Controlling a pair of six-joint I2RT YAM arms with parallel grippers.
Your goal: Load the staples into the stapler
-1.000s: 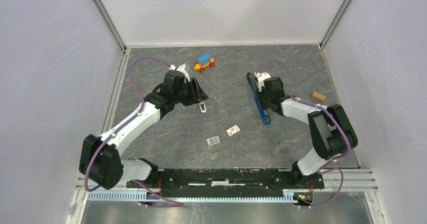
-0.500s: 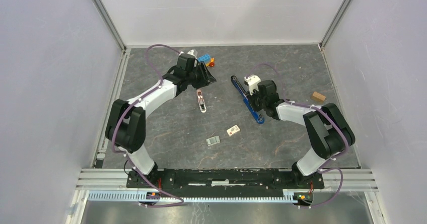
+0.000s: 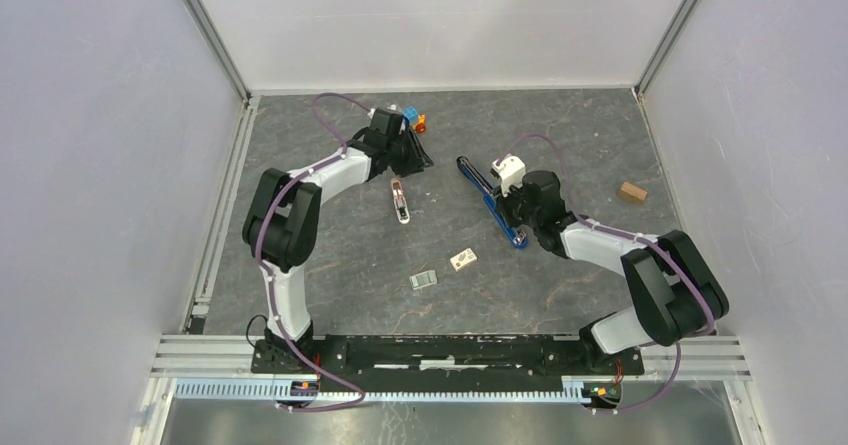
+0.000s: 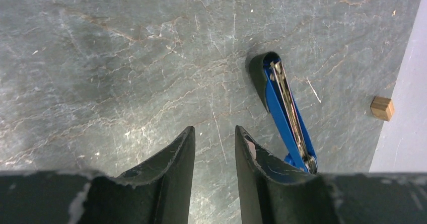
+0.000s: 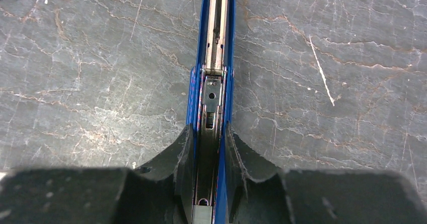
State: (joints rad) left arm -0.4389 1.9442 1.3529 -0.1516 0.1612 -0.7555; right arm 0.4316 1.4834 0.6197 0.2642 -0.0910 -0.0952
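Note:
The dark-blue stapler (image 3: 488,197) lies open on the grey table, its silver rail facing up. My right gripper (image 3: 520,215) is shut on its sides near the middle; in the right wrist view the fingers (image 5: 184,148) clamp the blue body (image 5: 216,43) from both sides. My left gripper (image 3: 413,155) is open and empty at the far middle, next to the toy car. In the left wrist view its jaws (image 4: 214,133) stand apart over bare table, with the stapler (image 4: 283,103) ahead to the right. A small silver and reddish strip (image 3: 400,203) lies left of the stapler.
A toy car (image 3: 412,119) with a blue top sits at the back, partly hidden by my left arm. Two small flat packets (image 3: 423,279) (image 3: 462,258) lie in the middle. A wooden block (image 3: 631,192) (image 4: 381,107) lies at the right, near the wall.
My left gripper has pulled back from the small strip toward the toy car, leaving the strip on the table. My right gripper has swung the stapler's far end to the left.

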